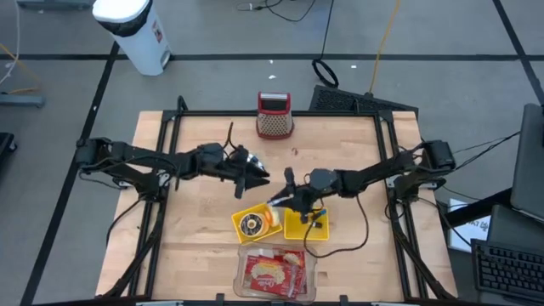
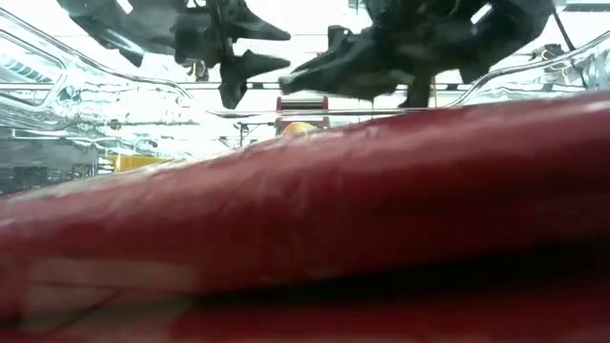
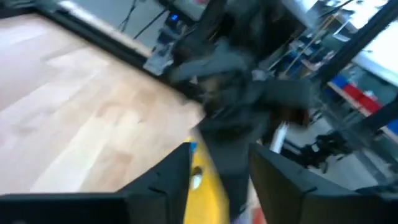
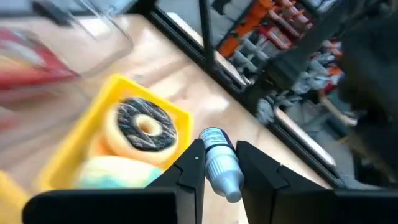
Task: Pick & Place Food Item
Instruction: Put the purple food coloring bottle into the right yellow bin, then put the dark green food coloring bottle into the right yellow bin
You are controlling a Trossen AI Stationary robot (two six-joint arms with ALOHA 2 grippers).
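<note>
My right gripper (image 1: 285, 201) (image 4: 217, 148) hangs over the middle of the table, shut on a small bottle (image 4: 219, 163) with a blue-and-white label. Below it stand two yellow bins side by side. The left one (image 1: 255, 223) (image 4: 124, 93) holds a chocolate-striped donut (image 4: 142, 127). The right one (image 1: 306, 226) is partly under the arm. My left gripper (image 1: 252, 179) (image 3: 221, 152) stands open just to the left of the right gripper, above the table, with nothing between its fingers. In the low view both grippers (image 2: 253, 48) (image 2: 305, 74) hang clear of the table. My right gripper pinches the small bottle's body (image 4: 213, 144) between its two fingers. The bottle lies along the fingers, its pale end (image 4: 230, 185) reaching back between them. The fingers come nearly level from the table's right. The bottle is lifted clear, above the donut bin's edge.
A clear container (image 1: 274, 274) with red packets sits at the near edge, and one red packet (image 2: 305, 219) fills most of the low view. A red and white box-like object (image 1: 274, 116) stands at the far edge. Bare wood lies to the left and right.
</note>
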